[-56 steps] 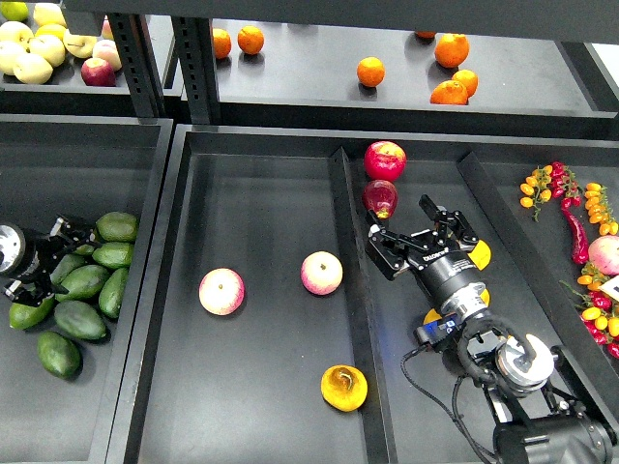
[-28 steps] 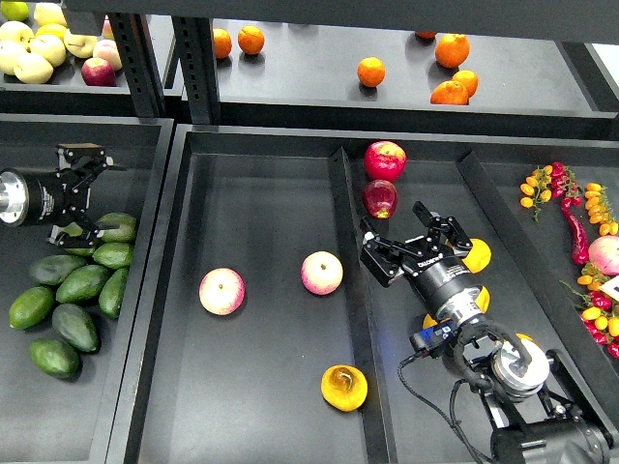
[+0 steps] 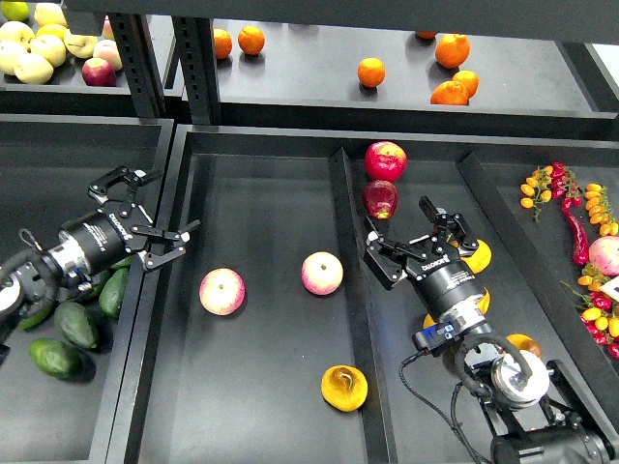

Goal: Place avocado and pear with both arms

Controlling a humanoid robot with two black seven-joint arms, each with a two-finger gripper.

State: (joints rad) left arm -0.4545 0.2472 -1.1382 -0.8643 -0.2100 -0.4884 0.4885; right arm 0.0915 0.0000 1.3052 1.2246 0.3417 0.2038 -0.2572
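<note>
Several avocados lie in the left bin; the darkest, elongated avocado (image 3: pixel 55 358) is at the front of the pile. My left gripper (image 3: pixel 153 215) is open and empty above the divider between that bin and the middle tray, up and to the right of the avocados. The yellow-orange pear (image 3: pixel 344 387) with a brown patch lies at the front of the middle tray. My right gripper (image 3: pixel 411 235) is open and empty over the right tray, well behind and to the right of the pear.
Two pink-yellow apples (image 3: pixel 221 291) (image 3: pixel 321 273) lie in the middle tray. Two red apples (image 3: pixel 384 160) (image 3: pixel 380 198) sit just beyond my right gripper. Yellow-orange fruit (image 3: pixel 480 255) is partly hidden by the right arm. Oranges (image 3: pixel 370 72) are on the back shelf, small tomatoes and chillies (image 3: pixel 571 208) at the right.
My left gripper has risen out of the avocado pile and swung right to the divider, empty. My right gripper has shifted only slightly.
</note>
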